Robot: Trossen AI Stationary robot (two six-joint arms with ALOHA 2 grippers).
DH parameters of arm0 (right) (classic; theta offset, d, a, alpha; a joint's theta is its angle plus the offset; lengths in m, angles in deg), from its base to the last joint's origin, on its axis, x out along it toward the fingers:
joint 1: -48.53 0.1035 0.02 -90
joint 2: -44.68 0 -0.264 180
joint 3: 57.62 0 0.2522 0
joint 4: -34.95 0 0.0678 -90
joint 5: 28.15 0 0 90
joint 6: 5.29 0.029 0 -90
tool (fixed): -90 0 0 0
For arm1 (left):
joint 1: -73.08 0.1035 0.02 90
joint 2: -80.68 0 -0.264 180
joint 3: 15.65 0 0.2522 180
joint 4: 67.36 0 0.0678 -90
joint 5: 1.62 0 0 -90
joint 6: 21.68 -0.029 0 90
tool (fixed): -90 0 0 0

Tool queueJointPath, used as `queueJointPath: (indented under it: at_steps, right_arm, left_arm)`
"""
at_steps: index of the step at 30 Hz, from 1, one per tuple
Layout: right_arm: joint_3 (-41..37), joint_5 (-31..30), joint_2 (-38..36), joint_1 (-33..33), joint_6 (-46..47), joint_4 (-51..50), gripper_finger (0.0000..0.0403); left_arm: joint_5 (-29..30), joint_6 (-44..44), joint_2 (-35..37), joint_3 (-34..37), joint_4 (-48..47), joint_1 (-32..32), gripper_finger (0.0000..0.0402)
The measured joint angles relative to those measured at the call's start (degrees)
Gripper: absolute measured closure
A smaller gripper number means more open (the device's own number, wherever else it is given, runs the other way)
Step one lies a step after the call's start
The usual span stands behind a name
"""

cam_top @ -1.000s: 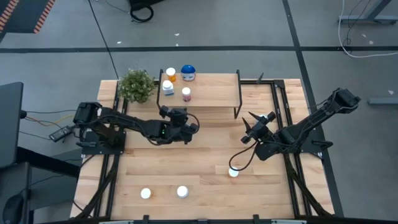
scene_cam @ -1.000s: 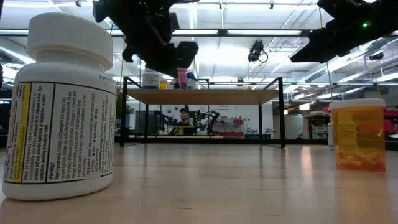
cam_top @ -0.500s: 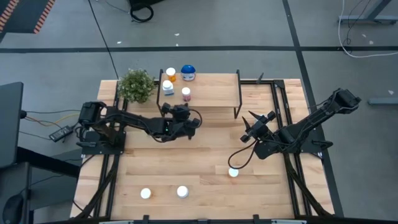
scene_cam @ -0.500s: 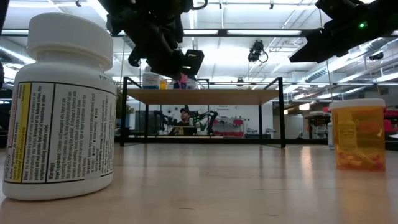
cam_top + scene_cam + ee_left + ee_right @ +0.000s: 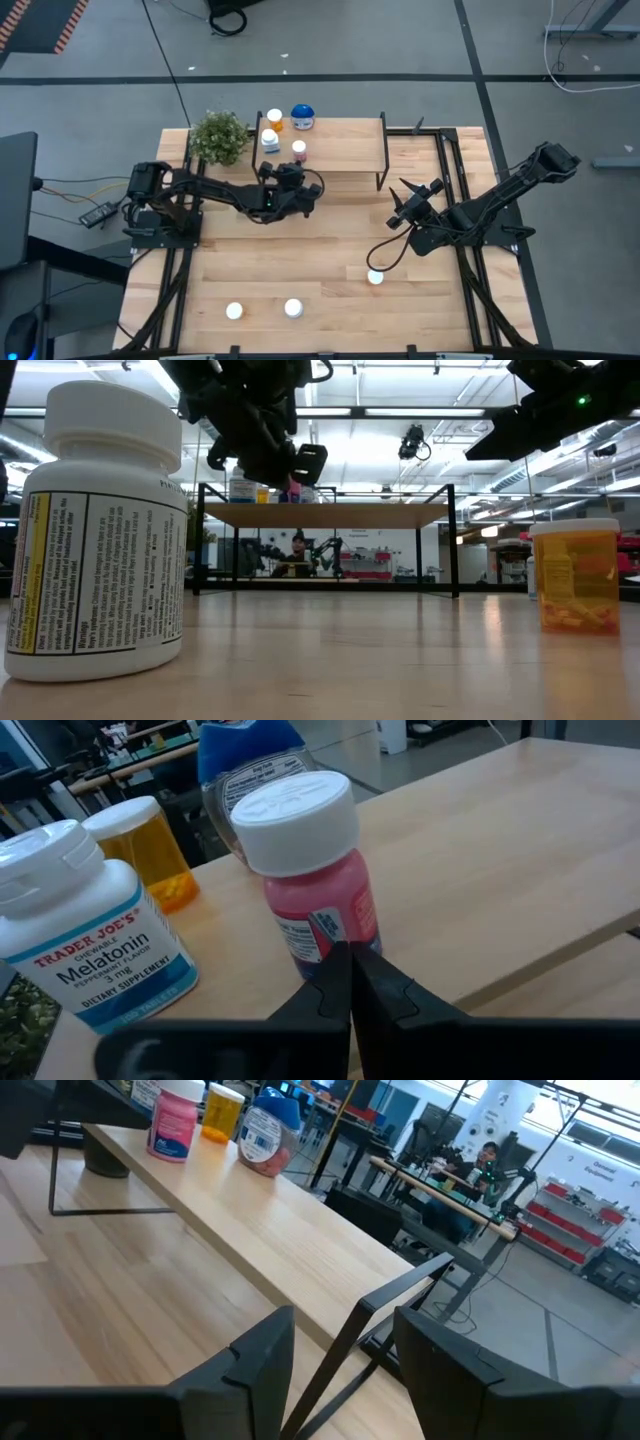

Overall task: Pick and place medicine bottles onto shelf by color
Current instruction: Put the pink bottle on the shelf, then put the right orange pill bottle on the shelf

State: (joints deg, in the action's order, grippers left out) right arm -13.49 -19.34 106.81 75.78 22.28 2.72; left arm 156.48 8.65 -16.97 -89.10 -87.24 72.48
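4 medicine bottles are seen on the shelf (image 5: 340,150): a pink bottle (image 5: 318,885), an orange bottle (image 5: 148,848), a white melatonin bottle (image 5: 85,935) and a blue-lidded bottle (image 5: 252,765). A potted plant (image 5: 219,136) stands beside the shelf's end. The left gripper (image 5: 350,982) is clenched empty just before the pink bottle. The right gripper (image 5: 342,1348) is held open, well apart. 4 more bottles (image 5: 292,308) are left on the table (image 5: 330,240).
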Motion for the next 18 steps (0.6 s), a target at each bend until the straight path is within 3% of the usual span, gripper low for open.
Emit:
queueJointPath:
  at_steps: [9,18]
  right_arm:
    - [0.00,0.02,0.00,0.00,-0.04,-0.01,0.0221]
    - [0.00,0.02,0.00,0.00,-0.04,-0.01,0.0221]
  left_arm:
    - [-2.35,-0.17,0.01,0.00,0.54,2.67,0.0397]
    - [-3.97,-6.51,0.02,0.00,6.68,3.07,0.0395]
